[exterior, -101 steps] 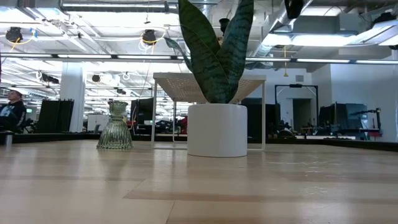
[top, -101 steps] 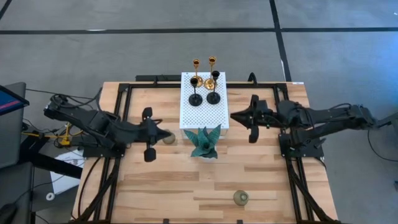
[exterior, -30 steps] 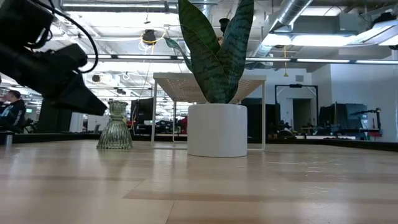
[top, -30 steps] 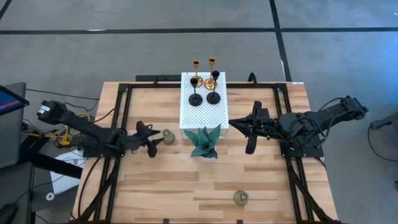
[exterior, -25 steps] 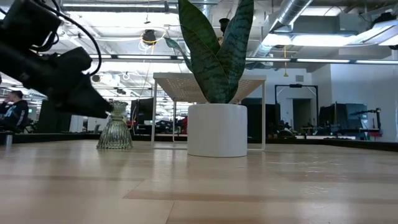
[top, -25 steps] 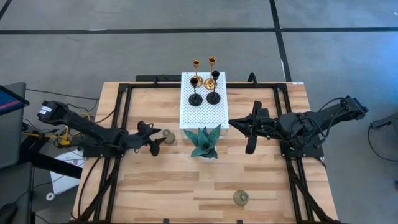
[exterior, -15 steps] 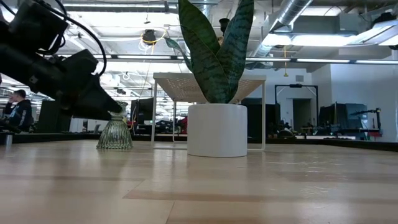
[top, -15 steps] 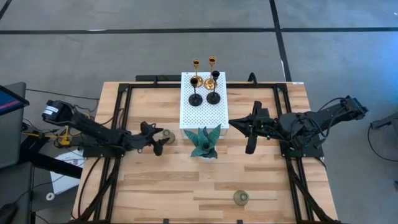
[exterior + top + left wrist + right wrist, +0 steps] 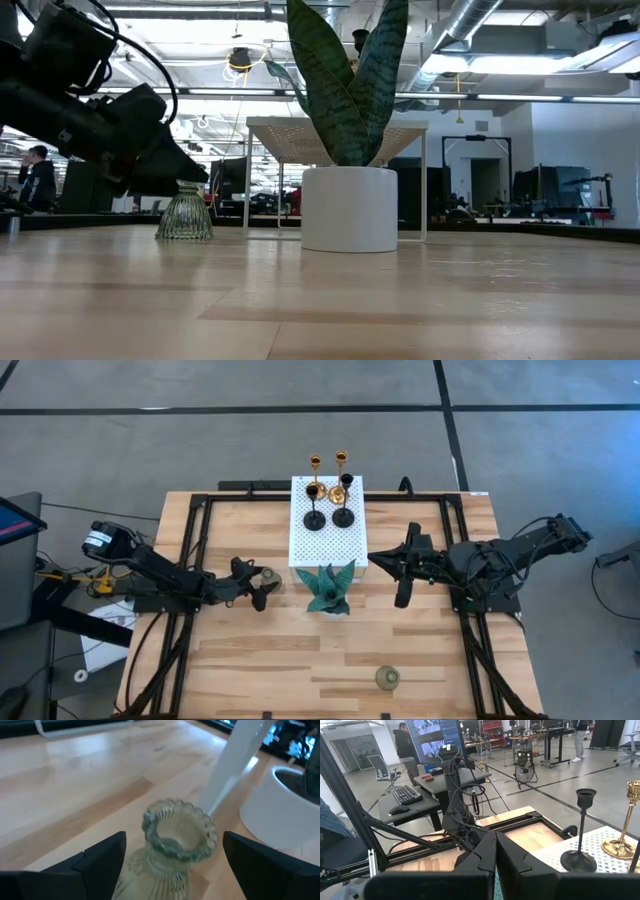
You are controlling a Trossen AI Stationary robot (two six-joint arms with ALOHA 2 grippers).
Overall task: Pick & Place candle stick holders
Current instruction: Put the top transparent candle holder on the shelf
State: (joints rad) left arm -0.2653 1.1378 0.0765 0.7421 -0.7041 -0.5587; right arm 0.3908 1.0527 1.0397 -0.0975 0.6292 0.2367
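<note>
Grasp step: left tool (image 9: 172,855) gapes wide around the glass holder (image 9: 176,840), empty; next, close. Right tool (image 9: 495,851) waits shut at three o'clock.

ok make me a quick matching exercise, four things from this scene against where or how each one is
Things:
1. left end effector
2. right end effector
3. gold holders
4. plant pot

States:
a. on the white perforated board
b. shut, holding nothing
c. open around the glass holder
d. white, with tall green leaves

Pairs: 1-c, 2-b, 3-a, 4-d
</note>
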